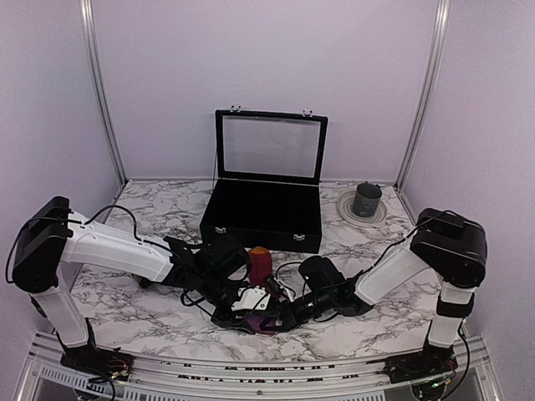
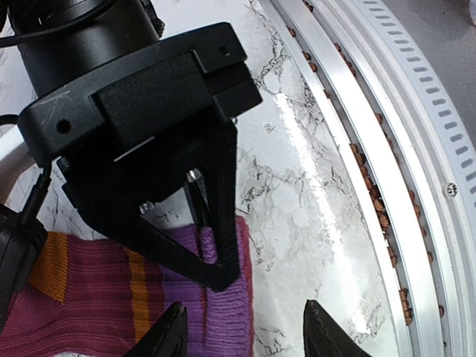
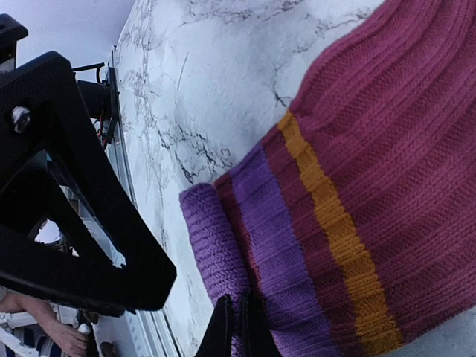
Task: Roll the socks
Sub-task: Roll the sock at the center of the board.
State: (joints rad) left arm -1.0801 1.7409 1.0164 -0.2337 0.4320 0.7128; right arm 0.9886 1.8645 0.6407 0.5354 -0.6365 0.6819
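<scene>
Magenta ribbed knit with orange stripes made up the one sock I could pick out, the magenta sock [image 3: 387,149]. It lay flat on the marble table [image 2: 312,201], and I could make out no other sock.

On the left, the left gripper [image 2: 249,336] hung with its fingers spread and nothing between them. The sock's cuff end was just ahead of its tips and a little under them. Facing it, the right gripper [image 3: 238,327] had its fingers pressed together on the edge of the purple cuff [image 3: 212,238]. The cuff looked folded over there, like the start of a turn.

To my eye, rolling well from here meant a firm pinch and turning the cuff over towards the toe. The open left fingers would need to come down on the roll just beside the pinch, so it would not skew or spring loose.
</scene>
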